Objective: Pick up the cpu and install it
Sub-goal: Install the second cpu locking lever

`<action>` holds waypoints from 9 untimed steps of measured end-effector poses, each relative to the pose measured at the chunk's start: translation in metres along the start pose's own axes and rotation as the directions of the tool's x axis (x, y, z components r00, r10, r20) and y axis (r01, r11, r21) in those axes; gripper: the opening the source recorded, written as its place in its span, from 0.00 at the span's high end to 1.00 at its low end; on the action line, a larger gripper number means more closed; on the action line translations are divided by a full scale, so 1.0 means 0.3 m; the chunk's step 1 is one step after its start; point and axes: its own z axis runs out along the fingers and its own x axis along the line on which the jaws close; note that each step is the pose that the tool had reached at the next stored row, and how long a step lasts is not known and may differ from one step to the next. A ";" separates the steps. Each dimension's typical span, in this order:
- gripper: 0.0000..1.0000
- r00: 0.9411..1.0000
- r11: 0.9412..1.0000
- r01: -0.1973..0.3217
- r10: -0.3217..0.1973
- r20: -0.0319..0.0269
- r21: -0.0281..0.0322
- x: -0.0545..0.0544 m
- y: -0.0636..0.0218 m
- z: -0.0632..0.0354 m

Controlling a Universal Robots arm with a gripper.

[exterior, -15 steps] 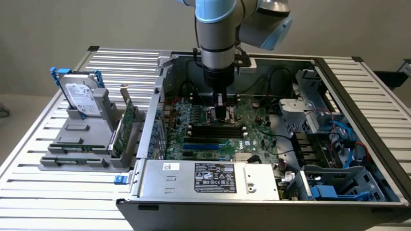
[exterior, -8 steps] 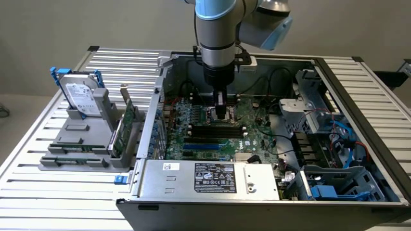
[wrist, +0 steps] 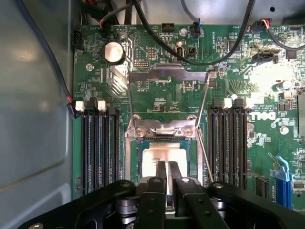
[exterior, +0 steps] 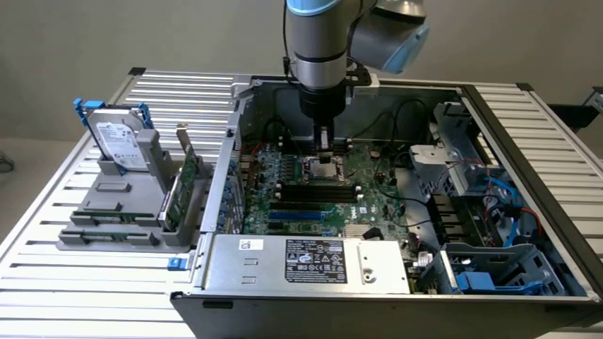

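The cpu (wrist: 153, 160), a pale silvery square chip, lies flat inside the metal-framed socket (wrist: 162, 131) of the green motherboard (wrist: 238, 86). The socket's load plate (wrist: 167, 76) stands swung open behind it. My gripper (wrist: 167, 171) hangs directly over the chip with its two black fingers (wrist: 162, 171) close together, not quite shut, with nothing held between them. Their tips cover the middle of the cpu, and I cannot tell whether they touch it. In the exterior view the gripper (exterior: 325, 157) reaches straight down into the open computer case, onto the socket (exterior: 320, 169).
Black memory slots (wrist: 97, 148) flank the socket on both sides. Black cables (wrist: 157, 43) cross the board beyond the load plate. A silver hard drive (exterior: 118, 138) stands in a grey holder at the exterior view's left, outside the case. The power supply (exterior: 306, 261) fills the front left of the case.
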 end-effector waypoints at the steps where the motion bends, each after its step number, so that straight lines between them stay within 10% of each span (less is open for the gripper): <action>1: 0.87 1.000 1.000 0.000 0.000 0.000 0.000 0.000 0.002 -0.009; 9: 0.89 1.000 1.000 -0.001 0.001 0.000 0.000 0.001 0.072 -0.024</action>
